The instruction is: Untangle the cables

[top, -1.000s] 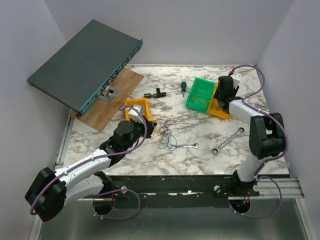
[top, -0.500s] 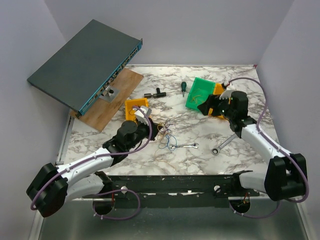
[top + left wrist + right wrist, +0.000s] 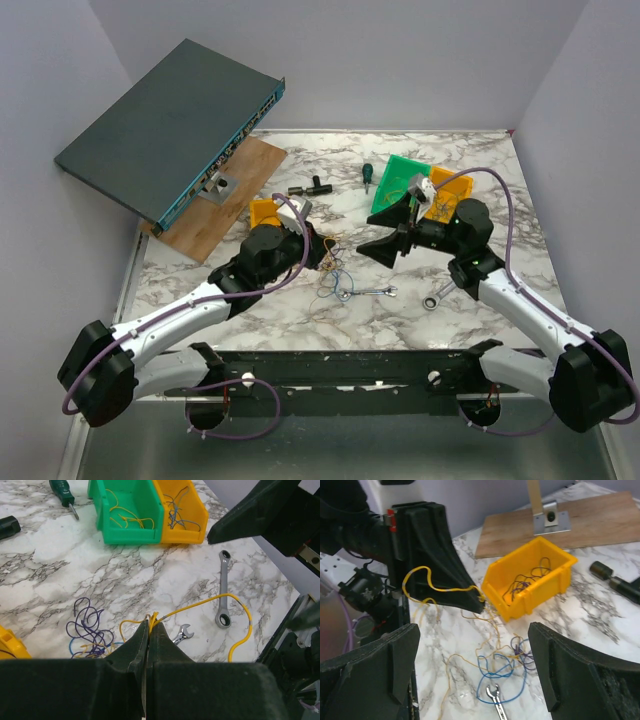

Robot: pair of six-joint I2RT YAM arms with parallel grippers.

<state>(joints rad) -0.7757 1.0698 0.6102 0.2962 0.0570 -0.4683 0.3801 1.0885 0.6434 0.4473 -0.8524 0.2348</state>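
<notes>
- Left gripper (image 3: 150, 626) is clamped shut on one yellow wire (image 3: 200, 604), holding it up off the table (image 3: 180, 275).
- The rest of the cables (image 3: 336, 276) lie in a loose bunch just below it, with a blue loop at the head of the small wrench (image 3: 377, 292).
- Right gripper (image 3: 470, 680) is spread wide with nothing in it, above the bunch.
- Best move, I'd say: right pins the blue and purple loops low, left draws the yellow wire away slowly. Snag risk at the wrench.
- Green bin (image 3: 132, 534): yellow wires.
- Orange bin (image 3: 186, 534), touching the green one: dark and blue wires.
- Yellow bin (image 3: 535, 591): dark wires.
</notes>
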